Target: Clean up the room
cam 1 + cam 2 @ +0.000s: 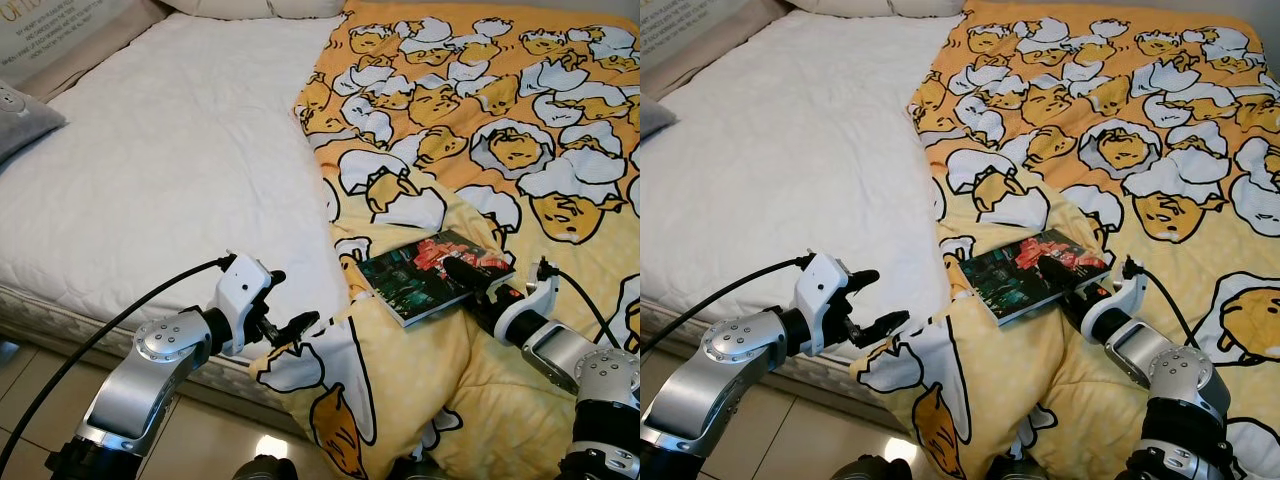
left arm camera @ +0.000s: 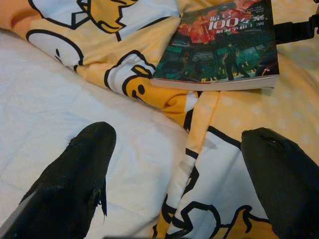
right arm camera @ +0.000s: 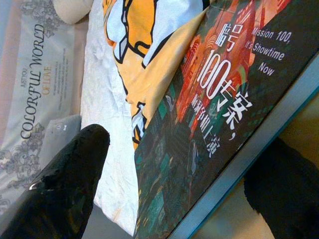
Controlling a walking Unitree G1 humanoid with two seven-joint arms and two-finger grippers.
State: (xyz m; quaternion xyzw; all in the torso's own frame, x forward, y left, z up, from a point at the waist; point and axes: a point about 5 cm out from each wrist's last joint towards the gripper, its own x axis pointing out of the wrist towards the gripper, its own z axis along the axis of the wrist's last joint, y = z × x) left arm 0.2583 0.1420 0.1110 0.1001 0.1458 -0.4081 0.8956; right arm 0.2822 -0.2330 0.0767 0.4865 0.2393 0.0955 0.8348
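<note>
Right end effector (image 1: 470, 278): spread, one finger above and one beneath the near edge of the dark glossy paperback book (image 1: 432, 275) lying on the yellow egg-print quilt (image 1: 500, 130). Advice: slide deeper along the cover before pinching, so the book lifts flat. Left end effector (image 1: 290, 305): spread, over the quilt's edge beside the white quilted mattress (image 1: 170, 160).

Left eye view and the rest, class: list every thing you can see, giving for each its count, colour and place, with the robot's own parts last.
Book: one, dark green and red cover, lying on the quilt near the bed's foot.
Quilt: one, yellow-orange with white egg cartoons, over the bed's right half.
Mattress: one, white quilted, bare on the left.
Pillows: three, one grey at the left edge, one printed beige and one cream at the bed's head.
Floor: beige tiles, beneath the bed.
Left gripper: open, at the quilt's corner.
Right gripper: one finger above the book, one beneath.
</note>
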